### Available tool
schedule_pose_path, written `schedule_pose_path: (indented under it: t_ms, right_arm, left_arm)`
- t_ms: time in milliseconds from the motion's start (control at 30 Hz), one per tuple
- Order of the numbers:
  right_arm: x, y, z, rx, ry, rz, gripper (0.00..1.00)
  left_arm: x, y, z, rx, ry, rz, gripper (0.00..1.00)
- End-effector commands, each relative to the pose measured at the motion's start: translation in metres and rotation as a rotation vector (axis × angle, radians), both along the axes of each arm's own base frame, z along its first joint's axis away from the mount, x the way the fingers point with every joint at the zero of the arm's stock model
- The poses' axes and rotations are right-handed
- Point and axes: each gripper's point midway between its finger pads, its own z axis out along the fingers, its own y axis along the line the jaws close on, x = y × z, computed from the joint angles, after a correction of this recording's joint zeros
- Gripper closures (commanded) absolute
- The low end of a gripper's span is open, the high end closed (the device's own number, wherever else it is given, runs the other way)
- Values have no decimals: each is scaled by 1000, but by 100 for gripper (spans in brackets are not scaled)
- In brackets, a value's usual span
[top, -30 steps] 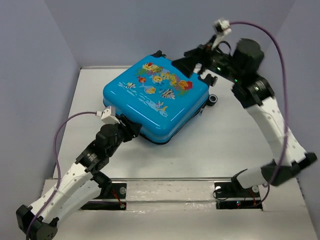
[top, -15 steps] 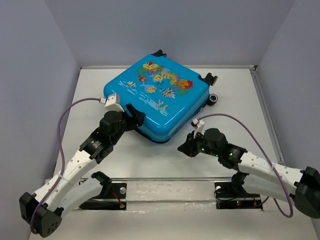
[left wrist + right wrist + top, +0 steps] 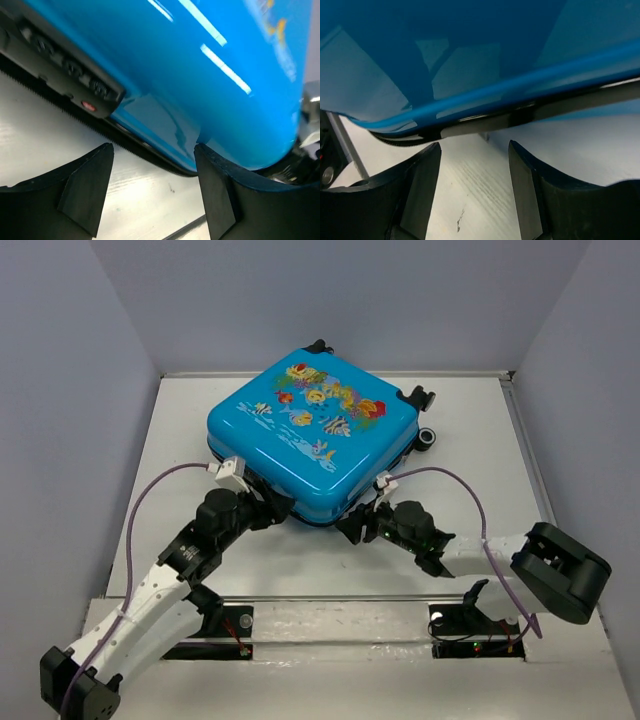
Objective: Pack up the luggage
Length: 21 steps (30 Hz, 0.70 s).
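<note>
The luggage, a bright-blue hard-shell suitcase with fish print, lies closed and flat on the white table, turned diagonally. My left gripper is open and empty at the suitcase's near-left edge; in the left wrist view the blue shell, its black zipper band and combination lock fill the top above the gripper. My right gripper is open and empty, low at the suitcase's near corner; in the right wrist view the shell's underside and zipper band hang just above the gripper.
Grey walls enclose the white table at left, back and right. Suitcase wheels stick out at its far right side. The arm bases sit on the near edge strip.
My right arm swung down from the suitcase's far right corner to its near corner. My left gripper shifted slightly along the near-left edge and lower.
</note>
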Motion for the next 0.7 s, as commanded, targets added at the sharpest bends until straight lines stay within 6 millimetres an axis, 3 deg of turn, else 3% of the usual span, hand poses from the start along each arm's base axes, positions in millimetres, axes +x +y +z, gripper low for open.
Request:
schedule_pose_path:
  t_ms: [0,167,233,267,367,433,500,600,633,667]
  right_arm:
    - [30,5,57,150,-234,-96,41]
    - [43,4,64,179,-290,-148,52]
    - [45,8,68,200,-306,-143,61]
    - [45,11,65,205,-299,-140,72]
    - [41,15,71,253,-297,-127,93]
    - [37,15,72,272,-286,-125,93]
    - [21,24,62,242,-253,-97,93]
    - [-22,48,53,187,-210,-15,93]
    - [-35,55,38,107,-174,6,93]
    - [-60,65,34,71,-164,30,93]
  left_arm:
    - [-8,-19,-6,-61,17,-93,24]
    - [11,-18,-7,-39,-16,-43,27]
    - [19,-20,-3,-60,-38,-22,28]
    - [22,-22,5,-82,-65,-21,29]
    - [30,-27,9,-110,-83,-16,32]
    - [35,-31,7,-117,-81,-14,34]
    - [43,-36,15,-137,-103,-13,35]
    - [62,-38,31,-134,-137,29,36]
    - [70,-41,40,-134,-148,45,36]
    - [75,-43,47,-134,-164,44,36]
